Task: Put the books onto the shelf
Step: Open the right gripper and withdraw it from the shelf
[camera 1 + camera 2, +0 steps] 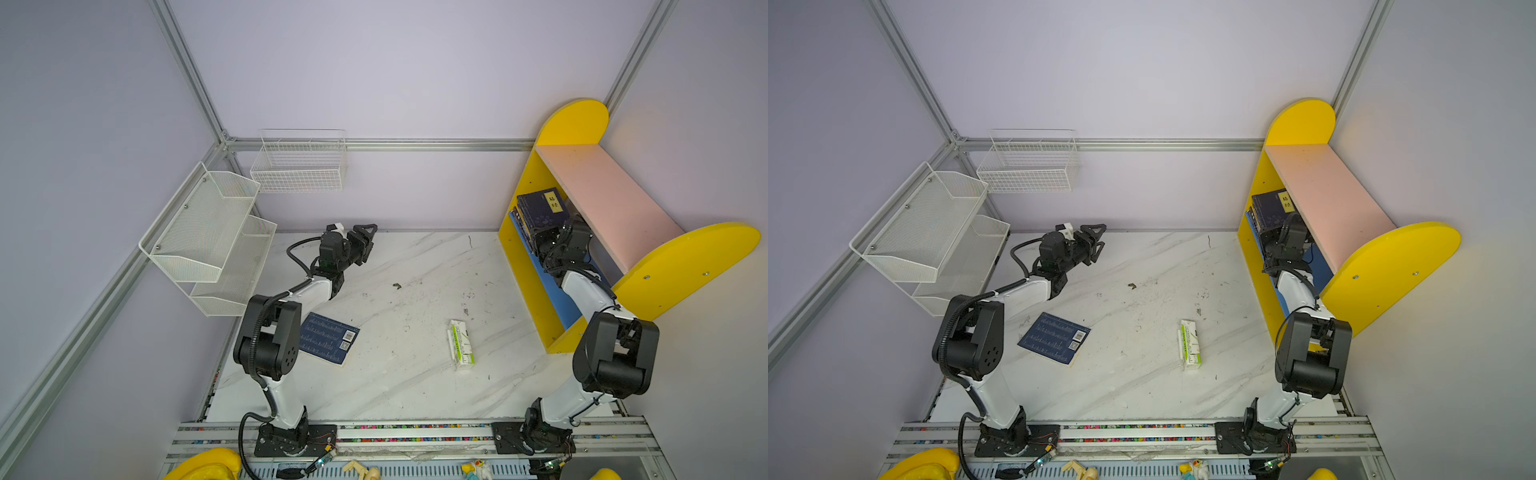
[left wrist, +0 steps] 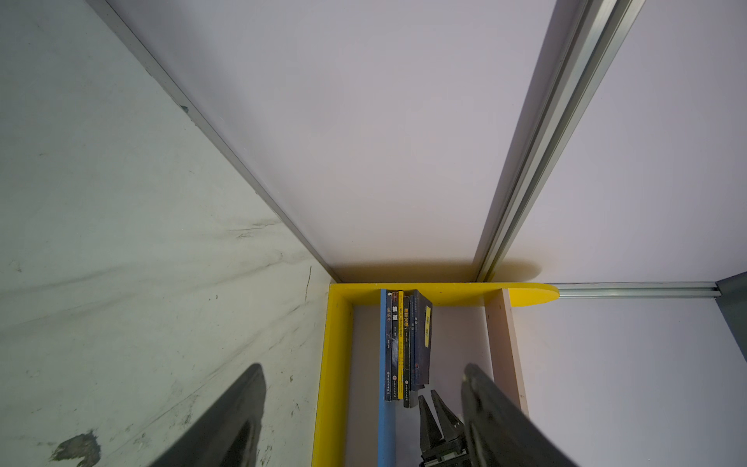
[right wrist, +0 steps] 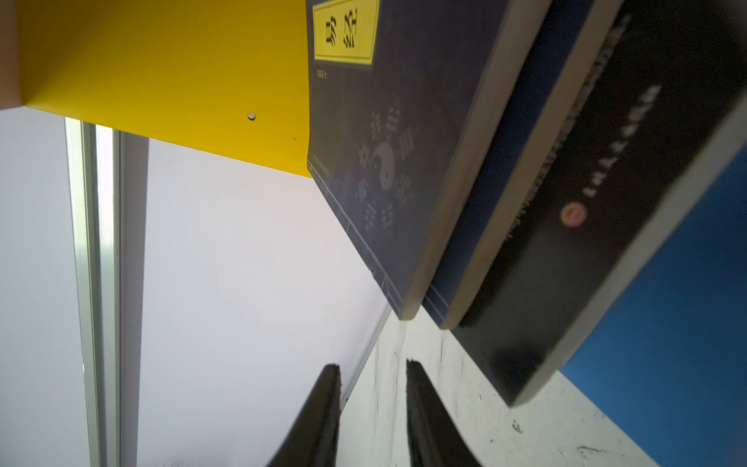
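Note:
The shelf (image 1: 615, 199) (image 1: 1325, 195) stands at the right, with yellow end panels, a pink upper board and a blue lower board. Several books (image 1: 540, 212) (image 2: 406, 343) (image 3: 384, 121) stand on the lower board against the far yellow panel, and the outermost leans. My right gripper (image 3: 372, 364) (image 2: 428, 396) is inside the shelf just beside these books, its jaws a narrow gap apart with nothing between them. One navy book (image 1: 328, 338) (image 1: 1054, 338) lies flat on the table by the left arm. My left gripper (image 1: 368, 241) (image 2: 362, 366) hangs open and empty above the table's far side.
A green-and-white carton (image 1: 461, 343) lies on the marble table (image 1: 415, 386) right of centre. A white mesh tiered rack (image 1: 208, 237) and a white wire basket (image 1: 299, 162) hang on the walls at the far left.

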You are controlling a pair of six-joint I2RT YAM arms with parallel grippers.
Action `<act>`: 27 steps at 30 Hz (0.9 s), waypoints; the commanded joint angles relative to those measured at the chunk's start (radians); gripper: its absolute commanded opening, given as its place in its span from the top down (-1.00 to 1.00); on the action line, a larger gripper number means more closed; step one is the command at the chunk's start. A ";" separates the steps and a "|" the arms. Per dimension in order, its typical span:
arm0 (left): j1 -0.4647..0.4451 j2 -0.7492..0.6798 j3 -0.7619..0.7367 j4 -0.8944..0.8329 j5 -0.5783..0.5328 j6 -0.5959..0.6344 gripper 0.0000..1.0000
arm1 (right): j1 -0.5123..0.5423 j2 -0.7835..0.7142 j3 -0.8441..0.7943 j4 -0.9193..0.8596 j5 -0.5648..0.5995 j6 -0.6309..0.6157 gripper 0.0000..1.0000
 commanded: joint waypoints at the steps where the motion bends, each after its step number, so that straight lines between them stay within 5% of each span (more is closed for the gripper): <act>1: 0.007 0.005 -0.023 0.026 0.008 0.002 -0.50 | 0.002 0.037 0.117 0.020 -0.068 -0.069 0.41; 16: 0.010 -0.012 -0.043 0.030 -0.026 0.004 -0.52 | 0.009 0.249 0.351 -0.074 -0.062 -0.102 0.53; 27: 0.013 -0.007 -0.037 0.029 -0.035 0.004 -0.52 | 0.011 0.264 0.386 -0.128 0.054 -0.126 0.58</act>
